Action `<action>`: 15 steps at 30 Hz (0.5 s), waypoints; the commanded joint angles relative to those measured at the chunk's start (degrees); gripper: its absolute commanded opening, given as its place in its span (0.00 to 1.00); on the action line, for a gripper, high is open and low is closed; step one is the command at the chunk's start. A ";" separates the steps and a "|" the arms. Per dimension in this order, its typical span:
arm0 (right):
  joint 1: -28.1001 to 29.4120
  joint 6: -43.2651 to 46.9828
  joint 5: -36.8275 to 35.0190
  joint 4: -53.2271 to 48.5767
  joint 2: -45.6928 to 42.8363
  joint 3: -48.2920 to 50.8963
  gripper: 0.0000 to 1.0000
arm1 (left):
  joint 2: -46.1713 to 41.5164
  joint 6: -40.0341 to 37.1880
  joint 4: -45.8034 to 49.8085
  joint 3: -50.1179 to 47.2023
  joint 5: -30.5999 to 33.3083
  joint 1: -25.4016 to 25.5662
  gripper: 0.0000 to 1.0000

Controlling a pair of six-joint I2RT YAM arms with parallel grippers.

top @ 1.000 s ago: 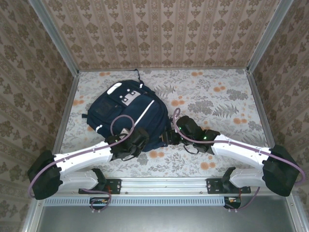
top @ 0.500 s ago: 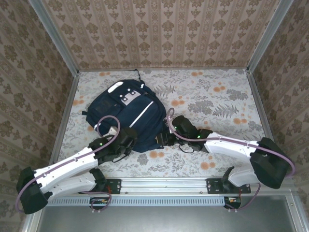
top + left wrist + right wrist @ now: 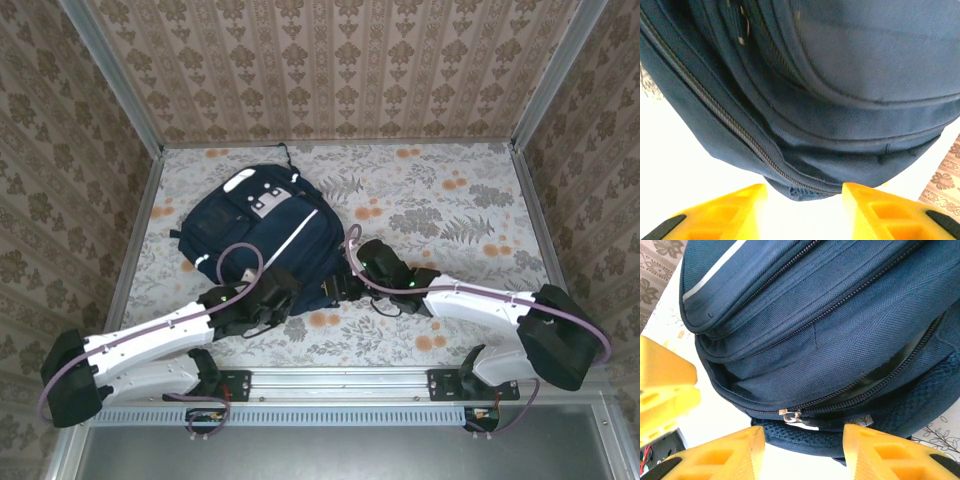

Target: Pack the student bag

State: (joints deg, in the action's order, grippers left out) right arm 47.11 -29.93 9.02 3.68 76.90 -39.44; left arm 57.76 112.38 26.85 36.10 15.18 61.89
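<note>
Overhead, the bench (image 3: pixel 450 200) wears a pale cloth printed with grey leaves and orange flowers. Beige damask wallpaper (image 3: pixel 340 70) closes it in on three sides, with bare metal posts (image 3: pixel 112 75) in the far corners and a metal rail (image 3: pixel 340 381) along the near edge.

The student bag (image 3: pixel 262 232), a large navy-blue fabric backpack with a white reflective stripe (image 3: pixel 293 238), lies flat toward 10 o'clock of the bench's middle. A grey patch (image 3: pixel 268 203) sits near the bag's far end. Both white arms reach its near edge, the left at the bag's 6 o'clock and the right at about 4 o'clock.

Up close, the wrist cameras give what the high view cannot. The left claw (image 3: pixel 804 192) is released: its yellow fingers (image 3: pixel 725 212) stand apart, a corner of the bag hangs between them, and a bright gap separates it from the left finger. A closed dark zip (image 3: pixel 725 120) runs across the fabric above.

The right claw (image 3: pixel 804 435) also has its yellow fingers (image 3: pixel 880 450) spread, with the bag's dark mesh back panel (image 3: pixel 920 405) lying between them. I cannot tell whether they press on it. At 12 o'clock of that gap sits a metal zip pull (image 3: pixel 790 415).
</note>
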 commanded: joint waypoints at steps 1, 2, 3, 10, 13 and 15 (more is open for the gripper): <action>-0.23 0.76 -2.01 -0.05 -1.69 1.13 0.46 | 2.42 3.26 -3.13 1.76 -0.91 0.60 0.44; -0.26 0.66 -1.94 0.02 -1.78 1.29 0.46 | 3.11 4.11 -3.44 1.70 -0.96 0.60 0.44; -0.23 0.54 -1.96 0.03 -1.96 1.45 0.46 | 3.77 4.67 -4.05 1.48 -1.07 0.60 0.44; -0.20 0.52 -1.29 -0.17 -3.26 1.94 0.46 | 7.04 7.71 -6.28 -0.95 0.98 0.21 0.50; -0.23 0.96 -0.37 -0.01 -2.54 1.91 0.46 | 7.88 7.89 -6.67 -2.27 1.52 -0.43 0.45; -0.21 0.99 0.59 0.52 -1.75 1.91 0.46 | 8.09 8.36 -6.26 -3.00 1.27 -0.71 0.34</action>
State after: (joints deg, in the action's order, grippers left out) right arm 47.11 -29.93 8.25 3.68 75.07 -38.09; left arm 65.17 119.26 20.21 34.54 14.98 61.76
